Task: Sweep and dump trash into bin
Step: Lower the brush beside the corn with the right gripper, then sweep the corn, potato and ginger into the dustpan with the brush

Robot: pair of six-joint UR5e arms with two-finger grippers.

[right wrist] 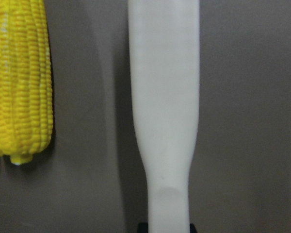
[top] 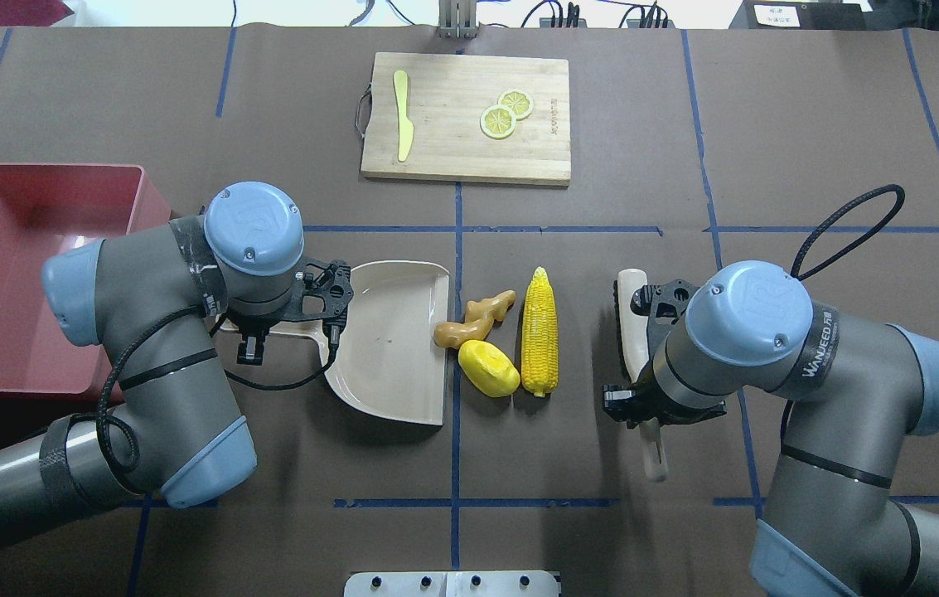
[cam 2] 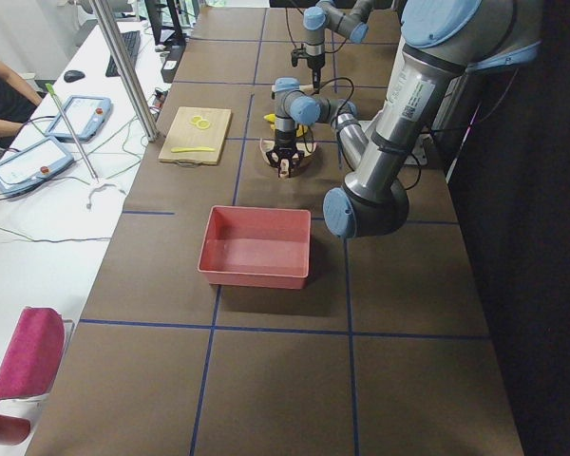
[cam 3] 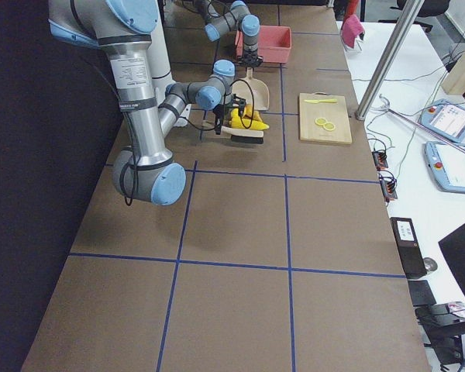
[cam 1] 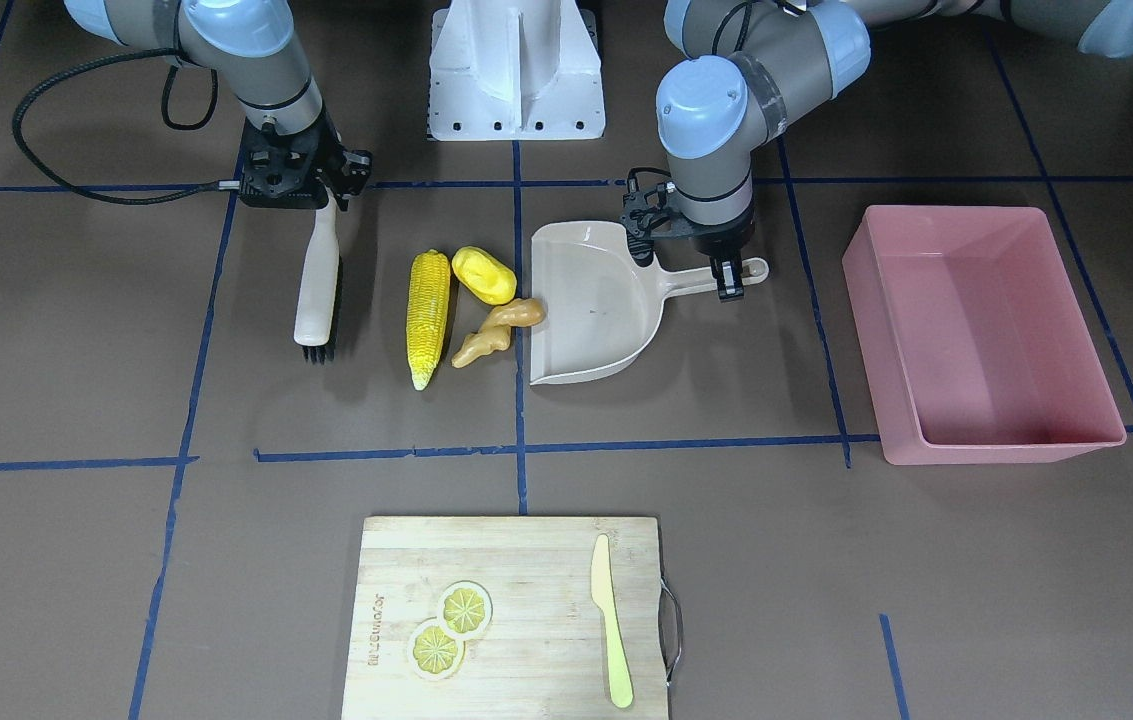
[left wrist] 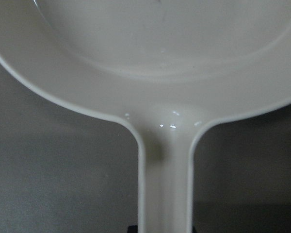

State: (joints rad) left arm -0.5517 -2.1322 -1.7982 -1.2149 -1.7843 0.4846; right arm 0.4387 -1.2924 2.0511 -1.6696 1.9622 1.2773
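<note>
Cutting board (cam 1: 526, 560): wooden, nearest the front camera, at the tabletop's far edge from the robot; it carries a knife and lemon slices.
Tabletop (cam 1: 76, 350): brown, marked into squares with blue tape.
Bin (cam 1: 976, 330): pink rectangular tub on the robot's left side, upright, well apart from the trash, with the dustpan in between.
Dustpan (cam 1: 586, 310): beige, flat on the tabletop, its open edge facing the trash and its handle pointing toward the bin.
Brush (cam 1: 318, 280): white handle, dark bristles, on the robot's right of the trash, near the corn but apart from it.
Left hand (cam 1: 716, 272): clamped on the dustpan handle.
Right hand (cam 1: 326, 195): clamped on the brush handle.
Corn cob (cam 1: 429, 312): yellow, lying lengthwise between the brush and the dustpan.
Knife (cam 1: 611, 620): pale yellow-green, lying on the board.
Potato (cam 1: 484, 274): smooth and yellow, just beside the corn, between it and the dustpan.
Ginger root (cam 1: 496, 330): tan and knobbly, touching the dustpan's open edge.
Lemon slices (cam 1: 451, 625): two, overlapping, on the board.
</note>
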